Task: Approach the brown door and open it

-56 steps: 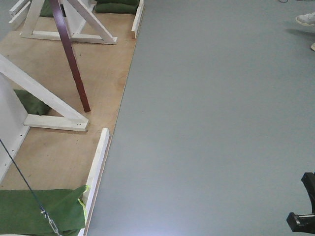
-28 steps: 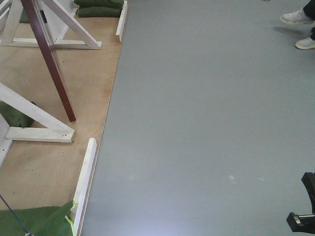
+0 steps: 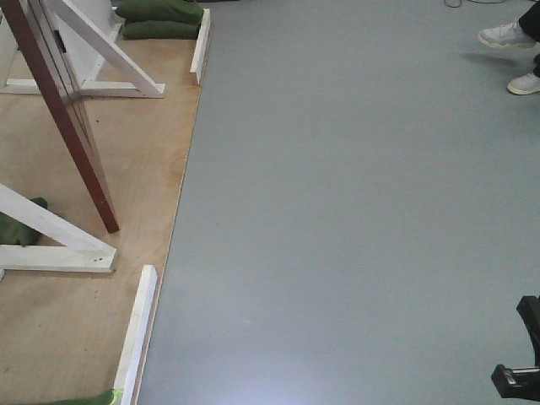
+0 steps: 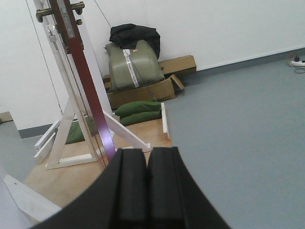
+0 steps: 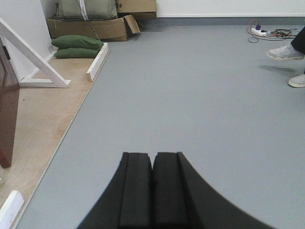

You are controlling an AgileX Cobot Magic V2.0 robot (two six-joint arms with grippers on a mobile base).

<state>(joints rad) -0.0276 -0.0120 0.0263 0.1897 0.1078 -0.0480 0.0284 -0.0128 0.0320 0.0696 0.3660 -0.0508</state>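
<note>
**Flagging risks: door off to your left, both end effectors shut and empty**

Door (image 3: 72, 126) stands on the plywood platform (image 3: 143, 160) at the left edge of the front view, well apart from both arms. The left wrist view sees it edge-on, with the brass handle (image 4: 46, 13) and silver latch plate (image 4: 70, 26) at the top of frame. I can't tell how far it's swung.

Left end effector (image 4: 147, 156): pads pressed together, nothing held. Right end effector (image 5: 153, 158): same, aimed at bare grey floor (image 5: 190, 95). The door is only a sliver at the left edge of the right wrist view.

What can bite you:
- The base isn't squared to the door, so I read this as the approach leg. Reach from here and you'd likely fall short, or hit the door's edge rather than the handle.
- The pads must part before the handle, or you'll just shove the lever.
- White braces (image 3: 105, 46) slant out either side of the door. An elbow or the base could clip one.
- The white edging strip (image 3: 135, 333) and the platform lip lie between the base and the door, so there's a wheel snag risk.

Also around:
- green sandbags (image 3: 160, 13) at the far platform corner
- cardboard boxes (image 4: 162, 88) against the wall
- someone's shoes (image 3: 509, 34) far right
- a power strip (image 5: 259, 32) with cables near the shoes

All look well apart from your likely path.
</note>
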